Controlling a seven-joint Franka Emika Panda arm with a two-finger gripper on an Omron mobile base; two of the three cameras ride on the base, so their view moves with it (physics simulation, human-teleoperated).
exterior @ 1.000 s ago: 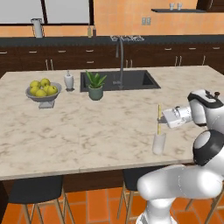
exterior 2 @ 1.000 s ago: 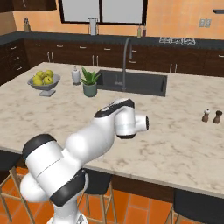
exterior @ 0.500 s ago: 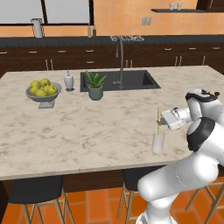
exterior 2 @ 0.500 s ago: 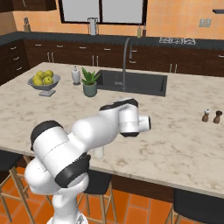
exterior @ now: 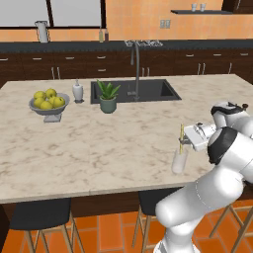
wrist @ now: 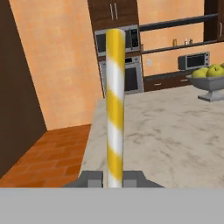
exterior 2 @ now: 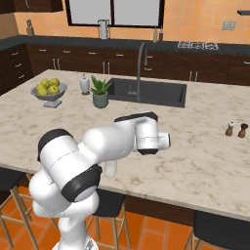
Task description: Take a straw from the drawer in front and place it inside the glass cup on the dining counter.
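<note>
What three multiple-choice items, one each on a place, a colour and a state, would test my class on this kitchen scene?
1. Where does the glass cup stand?
A. Near the front edge of the dining counter, below the tool
B. Inside the sink
C. Beside the fruit bowl

2. What colours is the straw?
A. Plain green
B. Yellow and white stripes
C. Black

3. What is the state of the tool?
A. Wide open and empty
B. Shut on the potted plant
C. Shut on the straw

Answers: 1 A, the left base view shows the cup by the near edge, far from the sink and the fruit bowl. 2 B, the hand view shows the stripes close up. 3 C, the straw rises from between the fingertips.
</note>
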